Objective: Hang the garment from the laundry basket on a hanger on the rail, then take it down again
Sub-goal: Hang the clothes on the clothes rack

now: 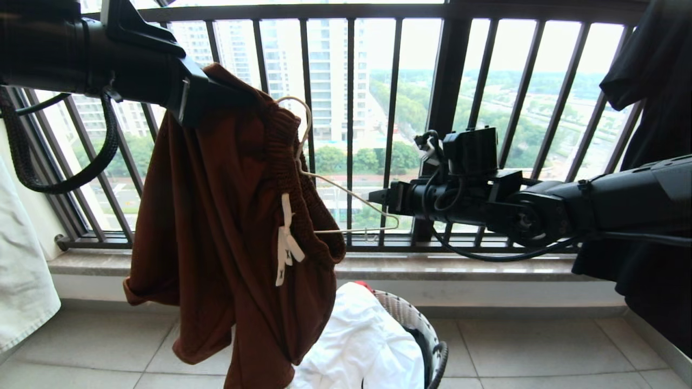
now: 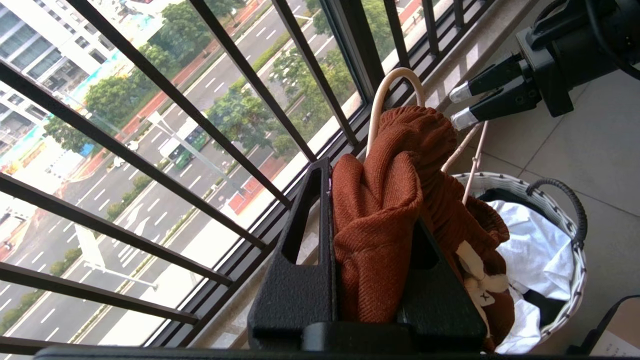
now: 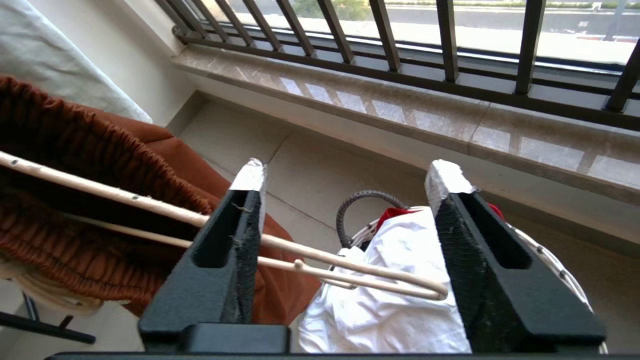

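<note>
Left gripper (image 2: pixel 370 250) clamped on the garment (image 1: pixel 227 216) waistband; right gripper (image 3: pixel 345 200) jaws apart around the hanger (image 3: pixel 350 272) end, untouched; laundry basket (image 1: pixel 427 335) below

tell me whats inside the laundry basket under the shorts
Inside the laundry basket lies crumpled white cloth, with a bit of red and something dark at the edge. The hanging shorts cover the basket's left side, so anything there or underneath is hidden.
</note>
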{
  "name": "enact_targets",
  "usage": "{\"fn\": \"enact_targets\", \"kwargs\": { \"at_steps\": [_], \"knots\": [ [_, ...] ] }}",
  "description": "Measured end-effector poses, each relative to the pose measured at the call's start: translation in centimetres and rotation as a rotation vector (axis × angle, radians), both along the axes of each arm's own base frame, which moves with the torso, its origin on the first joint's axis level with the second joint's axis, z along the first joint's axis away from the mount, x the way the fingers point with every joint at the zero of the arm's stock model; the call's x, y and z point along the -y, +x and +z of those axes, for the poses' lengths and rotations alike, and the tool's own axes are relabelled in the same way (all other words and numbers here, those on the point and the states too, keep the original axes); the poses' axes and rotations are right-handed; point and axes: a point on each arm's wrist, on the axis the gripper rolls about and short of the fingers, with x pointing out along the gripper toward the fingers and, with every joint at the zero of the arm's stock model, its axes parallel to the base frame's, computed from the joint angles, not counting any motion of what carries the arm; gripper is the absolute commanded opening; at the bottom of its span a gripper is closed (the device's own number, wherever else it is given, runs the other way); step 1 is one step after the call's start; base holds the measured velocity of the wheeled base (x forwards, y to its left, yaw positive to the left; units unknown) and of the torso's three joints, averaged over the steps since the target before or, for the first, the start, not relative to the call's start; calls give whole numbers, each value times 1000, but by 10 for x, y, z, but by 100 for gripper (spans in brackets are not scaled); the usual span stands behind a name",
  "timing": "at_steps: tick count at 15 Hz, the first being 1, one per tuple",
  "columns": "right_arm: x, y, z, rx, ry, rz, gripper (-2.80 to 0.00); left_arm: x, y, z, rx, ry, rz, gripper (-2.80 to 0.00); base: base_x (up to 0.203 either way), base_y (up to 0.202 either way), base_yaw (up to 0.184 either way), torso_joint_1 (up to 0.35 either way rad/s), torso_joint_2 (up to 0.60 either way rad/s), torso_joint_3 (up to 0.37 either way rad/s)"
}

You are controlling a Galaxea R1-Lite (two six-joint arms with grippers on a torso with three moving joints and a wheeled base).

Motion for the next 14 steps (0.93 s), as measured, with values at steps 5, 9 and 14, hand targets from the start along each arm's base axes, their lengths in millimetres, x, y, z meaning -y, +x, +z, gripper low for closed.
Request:
{"fn": "enact_targets", "kwargs": {
  "at_steps": [5,9,14],
  "knots": [
    [-2,-23,22,48,19,29,-280,0,0,0,0,0,-2,-280,0,0,0,0,0,0],
    [-18,-40,30,94,39,53,-280,0,-1,0,-1,-2,-2,-280,0,0,0,0,0,0],
    [-31,-51,29,140,-7,110,0,2,-8,4,11,-6,-13,-280,0,0,0,0,0,0]
  ]
}}
